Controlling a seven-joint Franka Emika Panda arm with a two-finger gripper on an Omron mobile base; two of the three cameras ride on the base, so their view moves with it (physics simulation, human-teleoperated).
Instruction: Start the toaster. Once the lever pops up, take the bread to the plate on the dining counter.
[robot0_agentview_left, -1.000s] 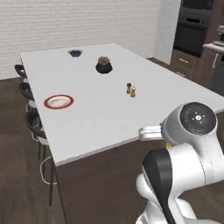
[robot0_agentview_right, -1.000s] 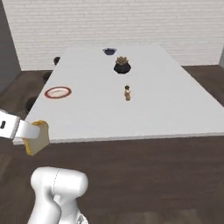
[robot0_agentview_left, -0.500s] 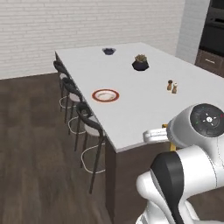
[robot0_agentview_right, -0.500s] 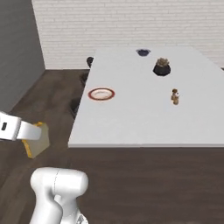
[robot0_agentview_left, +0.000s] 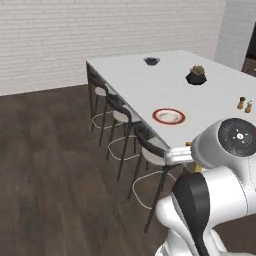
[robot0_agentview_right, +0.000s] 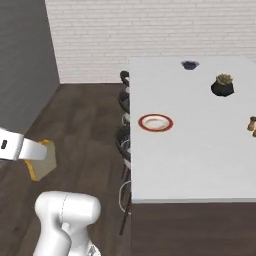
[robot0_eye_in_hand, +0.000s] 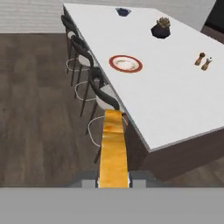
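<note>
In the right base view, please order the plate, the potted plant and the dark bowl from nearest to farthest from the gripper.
1. The plate, near the counter's left edge.
2. The potted plant, further right.
3. The dark bowl, at the far end.

The gripper holds the bread.

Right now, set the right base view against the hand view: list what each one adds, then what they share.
Right base view adds: the broad tan face of the bread, clamped in the hand over the wood floor, and a grey wall at left.
Hand view adds: the bread's crust edge-on, aimed toward the stools.
Shared: the dining counter, the plate near its stool side, the potted plant, the dark bowl, the shakers.
</note>
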